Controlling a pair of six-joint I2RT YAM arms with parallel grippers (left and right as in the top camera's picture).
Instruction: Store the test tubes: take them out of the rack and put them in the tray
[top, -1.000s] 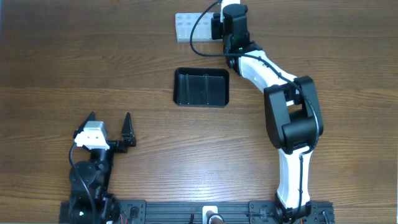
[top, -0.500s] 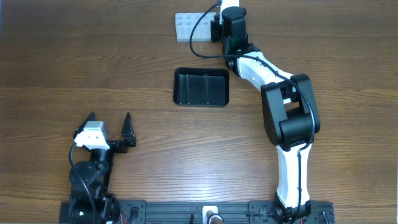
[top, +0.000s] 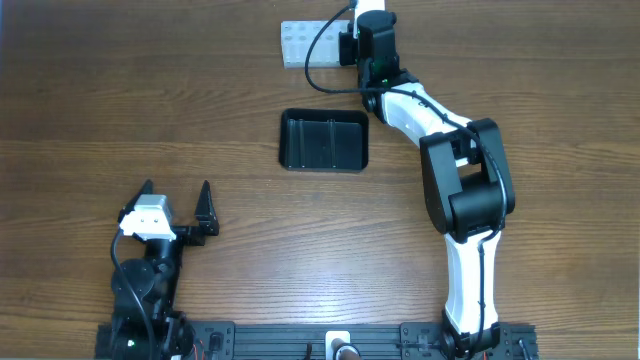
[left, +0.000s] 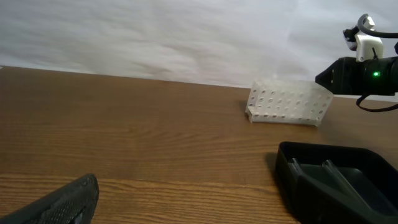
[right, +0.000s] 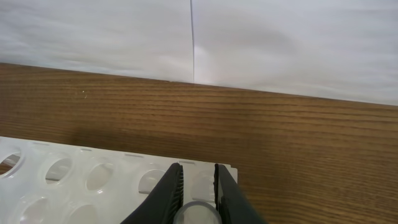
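Test tube (right: 196, 213) rim, round and see-through, peeks up from a hole at the end of the white rack (right: 81, 186). The right claw (right: 199, 186) is on it. Its two black fingers (right: 169, 194) are close together, one on each side of the rim, pinching the test tube.

From above, the rack sits at the far edge of the brown worktop (top: 120, 100). The right arm reaches all the way up to the rack's right end. The black tray (top: 324, 115) lies on the worktop near the rack, a bit closer to the arms, and does not touch it. In the left wrist view some long, thin, see-through shapes lie inside the tray, but I cannot tell if they are tubes.

The left claw (top: 177, 192) is low at the left side, well apart from the tray and the rack. Its fingers are spread wide. A white wall (right: 280, 43) stands behind the worktop.
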